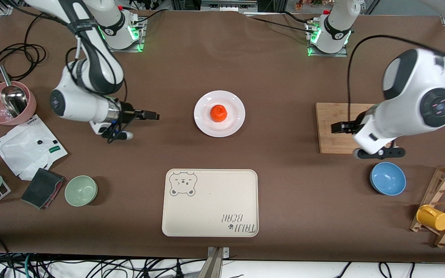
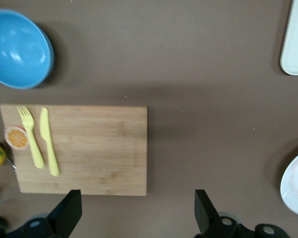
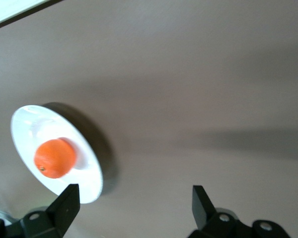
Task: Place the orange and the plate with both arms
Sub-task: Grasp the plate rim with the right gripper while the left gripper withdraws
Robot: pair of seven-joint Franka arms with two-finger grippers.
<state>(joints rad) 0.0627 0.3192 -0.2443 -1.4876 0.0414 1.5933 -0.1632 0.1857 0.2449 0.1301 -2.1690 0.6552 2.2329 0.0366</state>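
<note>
The small red-orange orange (image 1: 218,113) (image 3: 54,157) rests in the middle of the round white plate (image 1: 235,103) (image 3: 30,124), which lies at the table's centre. My right gripper (image 1: 151,115) (image 3: 134,196) hangs open and empty over bare table, beside the plate toward the right arm's end. My left gripper (image 1: 336,127) (image 2: 136,201) is open and empty over the edge of the wooden cutting board (image 1: 334,135) (image 2: 89,148) that faces the plate. A sliver of the plate (image 2: 295,191) shows in the left wrist view.
A cream bear-printed tray (image 1: 210,202) lies nearer the front camera than the plate. Near the board is a blue bowl (image 1: 388,178). A yellow fork (image 2: 32,136), a knife (image 2: 48,141) and an orange slice (image 2: 16,138) are on the board. Green bowl (image 1: 81,190), pink bowl (image 1: 8,102), mug rack (image 1: 444,204).
</note>
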